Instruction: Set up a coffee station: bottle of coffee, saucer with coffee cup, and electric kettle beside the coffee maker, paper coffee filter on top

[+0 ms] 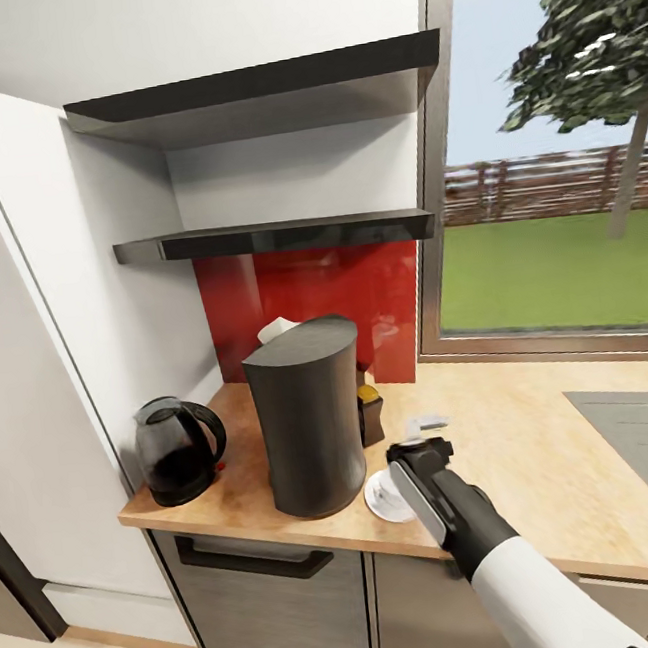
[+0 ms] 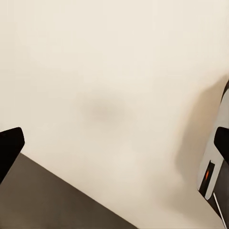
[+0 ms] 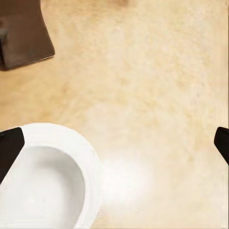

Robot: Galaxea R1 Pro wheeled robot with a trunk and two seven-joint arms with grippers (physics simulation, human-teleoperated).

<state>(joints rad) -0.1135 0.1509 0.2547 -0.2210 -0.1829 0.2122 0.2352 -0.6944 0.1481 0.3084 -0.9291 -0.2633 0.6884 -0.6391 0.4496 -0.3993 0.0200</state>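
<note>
Right end effector (image 1: 418, 441), fingers apart, hovers over the wood-grain kitchen countertop (image 1: 519, 443) beside the window (image 1: 555, 147)

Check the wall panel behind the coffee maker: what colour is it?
Glossy red, the wall panel behind the charcoal coffee maker; it shows best in the head view.

Rounded smoky glass electric kettle (image 1: 178, 449) sits left of tall charcoal coffee maker (image 1: 310, 428) on light wood-grain countertop (image 1: 519, 443); small white saucer (image 1: 381, 500) just right, folded white paper filter (image 1: 276, 330) on top w/ small dark coffee bottle (image 1: 370, 411) behind-right.
</note>
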